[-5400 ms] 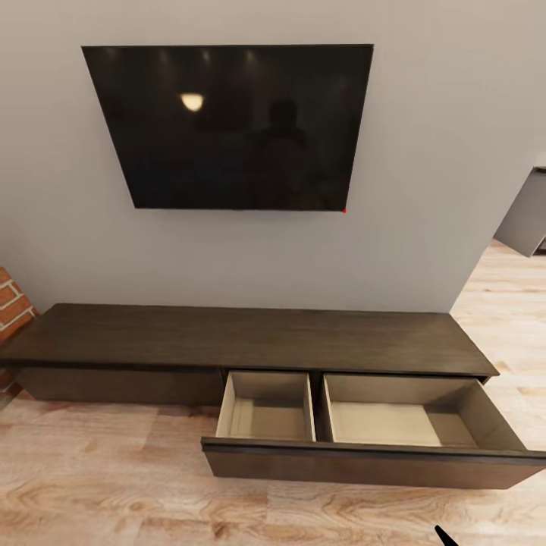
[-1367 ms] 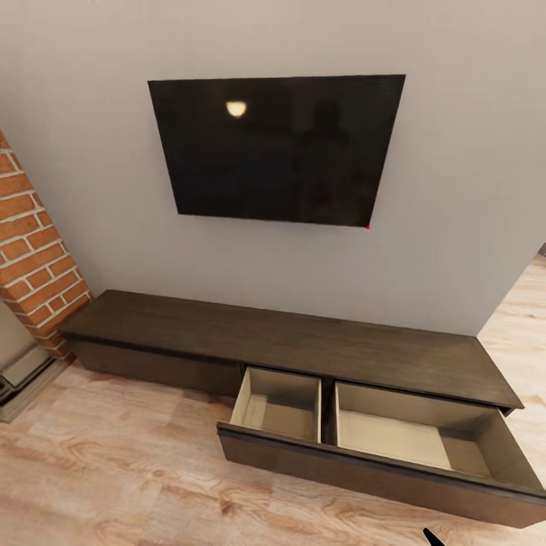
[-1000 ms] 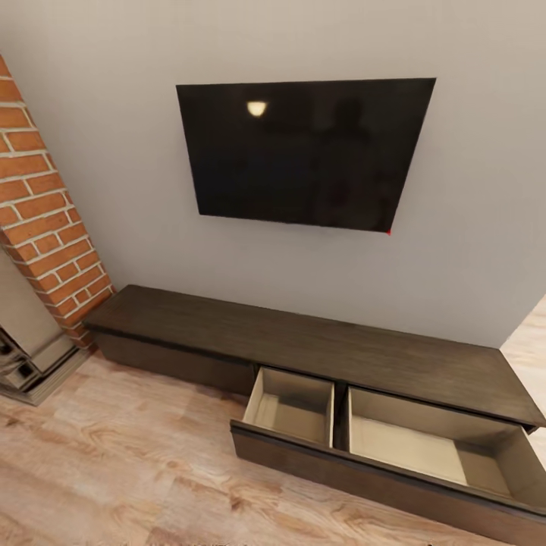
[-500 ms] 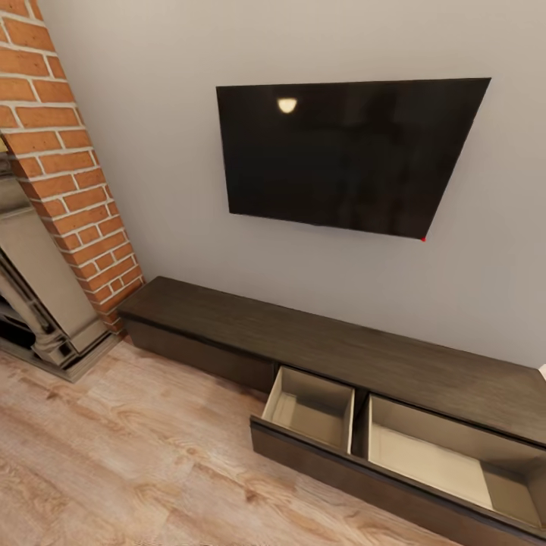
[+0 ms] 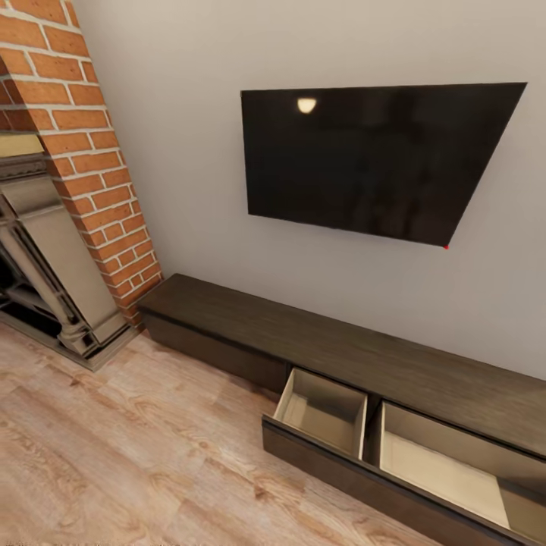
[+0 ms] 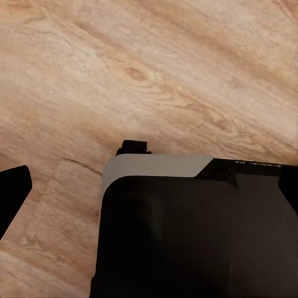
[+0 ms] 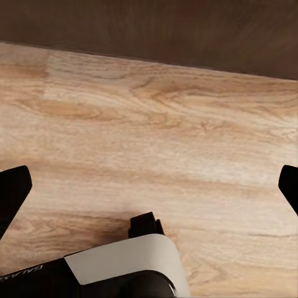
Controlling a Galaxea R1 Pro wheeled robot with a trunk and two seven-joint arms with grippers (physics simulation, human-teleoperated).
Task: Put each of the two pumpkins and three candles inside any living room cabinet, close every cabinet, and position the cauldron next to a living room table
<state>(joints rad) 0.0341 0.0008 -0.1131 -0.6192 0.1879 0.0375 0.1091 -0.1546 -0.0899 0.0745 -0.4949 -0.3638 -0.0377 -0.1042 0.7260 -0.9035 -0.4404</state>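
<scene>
Cabinet: the long dark-brown cabinet (image 5: 364,353) runs along the grey wall, and its drawer (image 5: 413,447) hangs pulled out over the wood floor (image 5: 114,447)
Drawer insides: two beige compartments, a smaller one (image 5: 322,409) nearer the fireplace and a wider one (image 5: 455,466) beside it, both bare (the far end runs off the picture's edge)
Wall: a black television (image 5: 371,159) hangs above the cabinet
Corner: red brick column (image 5: 83,144) meets the cabinet's end, with the grey fireplace (image 5: 45,258) just beside it
Left gripper: fingers wide apart over bare floor, one dark fingertip (image 6: 11,192) at the frame edge, nothing between them
Right gripper (image 7: 149,186): fingers spread wide too, holding nothing, a dark brown panel (image 7: 149,28) just ahead across the floorboards
</scene>
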